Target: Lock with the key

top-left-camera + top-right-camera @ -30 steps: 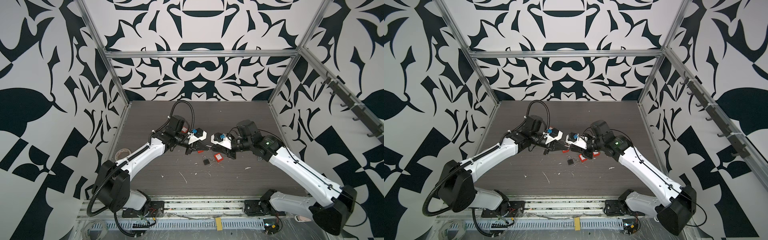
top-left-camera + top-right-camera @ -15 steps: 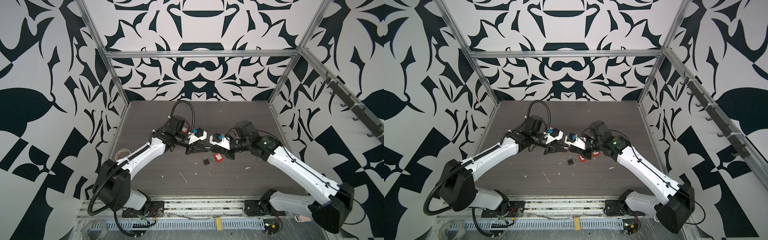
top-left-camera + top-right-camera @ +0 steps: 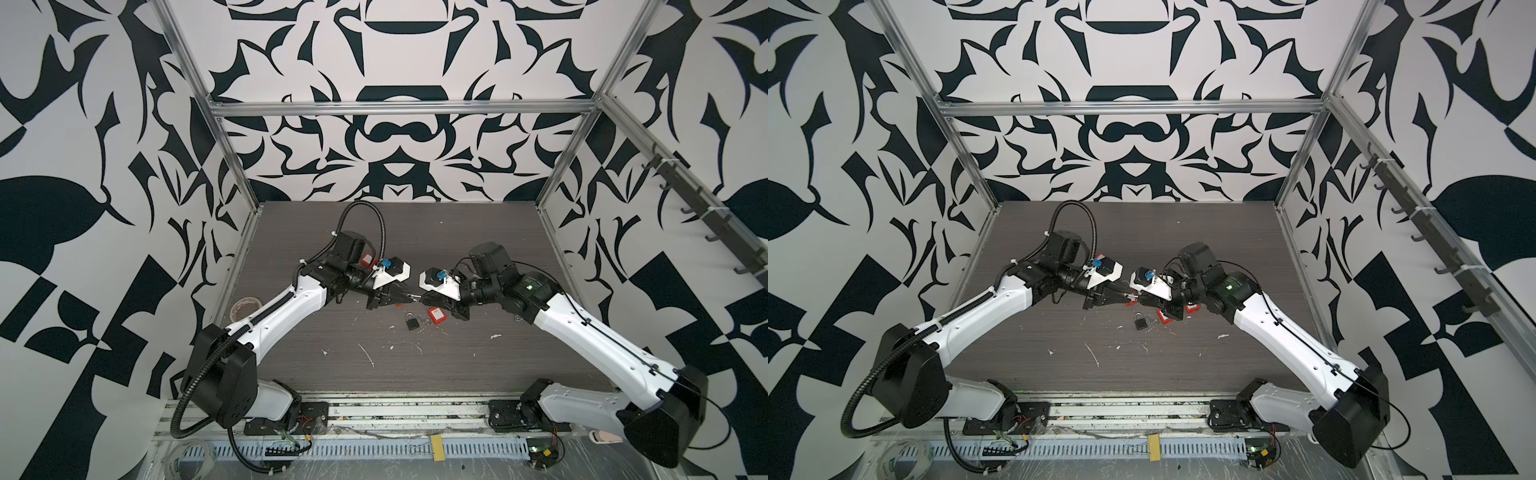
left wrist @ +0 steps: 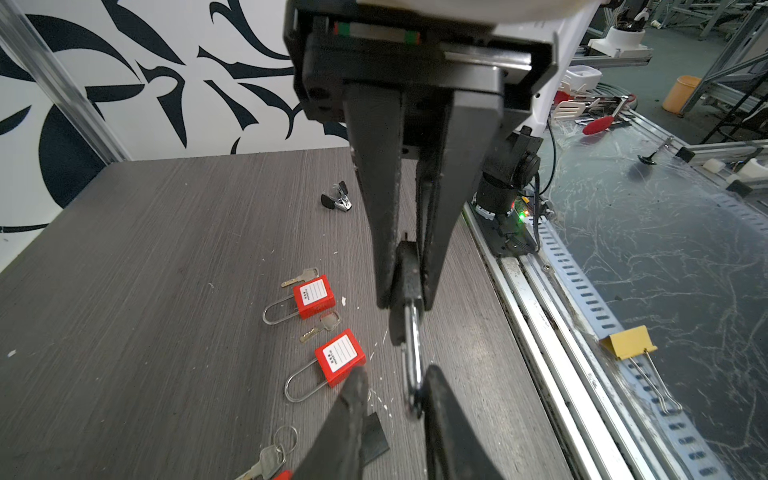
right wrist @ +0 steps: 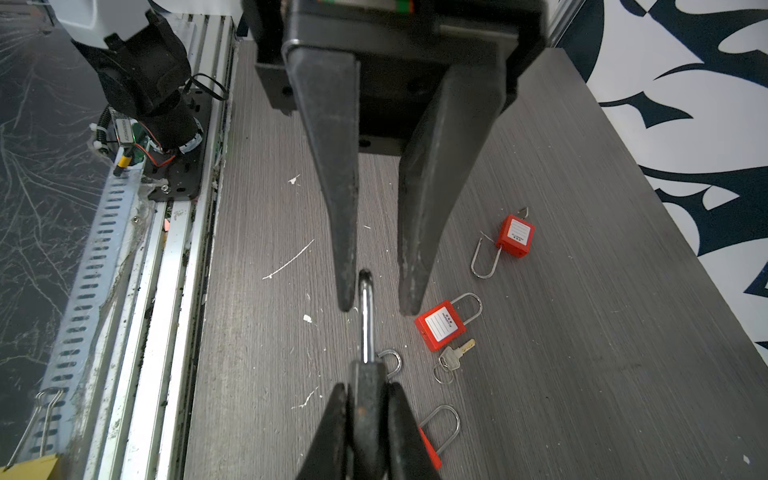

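R gripper (image 4: pixel 406 301) is pinched tight on a small black padlock (image 4: pixel 409 270). The lock's body is squeezed between its two fingers & held up in the air over the table (image 4: pixel 145 270). The lock's silver loop (image 4: pixel 412 357) is seen edge on & sticks out toward the L gripper (image 5: pixel 378 306). L gripper's fingers are spread a bit, w/ a gap between them. The loop's end sits in that gap, right next to one finger (image 5: pixel 347 249) & apart from the other; can't tell if it really touches. In both top views the 2 grippers meet tip to tip near the middle of the table. A key (image 5: pixel 455 355) on a ring lies flat on the table just beside a red padlock (image 5: pixel 440 326). A second black lock (image 3: pixel 412 321) lies on the table near the gripper tips. Another red lock (image 5: pixel 515 237) lies farther off w/ its loop swung open.
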`<state>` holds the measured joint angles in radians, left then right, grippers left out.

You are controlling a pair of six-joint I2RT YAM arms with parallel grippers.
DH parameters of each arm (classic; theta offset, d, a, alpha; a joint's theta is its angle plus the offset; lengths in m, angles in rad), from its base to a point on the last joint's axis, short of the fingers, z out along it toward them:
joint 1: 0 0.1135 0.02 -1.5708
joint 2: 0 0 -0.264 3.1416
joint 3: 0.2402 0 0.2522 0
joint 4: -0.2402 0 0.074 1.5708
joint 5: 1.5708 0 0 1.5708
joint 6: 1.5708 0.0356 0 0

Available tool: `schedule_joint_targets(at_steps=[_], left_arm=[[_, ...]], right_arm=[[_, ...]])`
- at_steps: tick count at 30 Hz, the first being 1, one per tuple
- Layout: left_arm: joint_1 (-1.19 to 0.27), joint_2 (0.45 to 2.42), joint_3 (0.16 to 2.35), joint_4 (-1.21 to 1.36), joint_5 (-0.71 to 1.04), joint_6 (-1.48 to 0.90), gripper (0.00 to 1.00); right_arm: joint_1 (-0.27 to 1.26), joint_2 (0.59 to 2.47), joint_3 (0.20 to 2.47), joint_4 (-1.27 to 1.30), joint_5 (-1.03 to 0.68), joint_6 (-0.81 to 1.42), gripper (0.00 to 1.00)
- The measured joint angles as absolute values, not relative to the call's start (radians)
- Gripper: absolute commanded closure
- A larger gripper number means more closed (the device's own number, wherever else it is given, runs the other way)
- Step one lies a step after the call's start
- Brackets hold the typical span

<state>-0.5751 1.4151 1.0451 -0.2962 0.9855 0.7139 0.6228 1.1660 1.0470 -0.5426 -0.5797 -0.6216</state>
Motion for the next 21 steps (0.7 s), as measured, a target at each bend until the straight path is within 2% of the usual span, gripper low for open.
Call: schedule_joint_targets(at_steps=[5, 7, 21], left_arm=[[-0.575, 1.415, 1.047, -0.307, 0.992, 0.718, 0.91], [-0.575, 1.415, 1.048, -0.312, 0.995, 0.715, 1.00], [-0.572, 1.460, 1.077, -0.334, 1.034, 0.715, 1.00]], right_arm=[[0.623, 1.166, 1.046, -0.540, -0.579, -0.621, 1.00], [0.622, 1.166, 1.045, -0.537, -0.578, -0.621, 1.00], [0.632, 1.166, 1.031, -0.502, -0.543, -0.612, 1.00]])
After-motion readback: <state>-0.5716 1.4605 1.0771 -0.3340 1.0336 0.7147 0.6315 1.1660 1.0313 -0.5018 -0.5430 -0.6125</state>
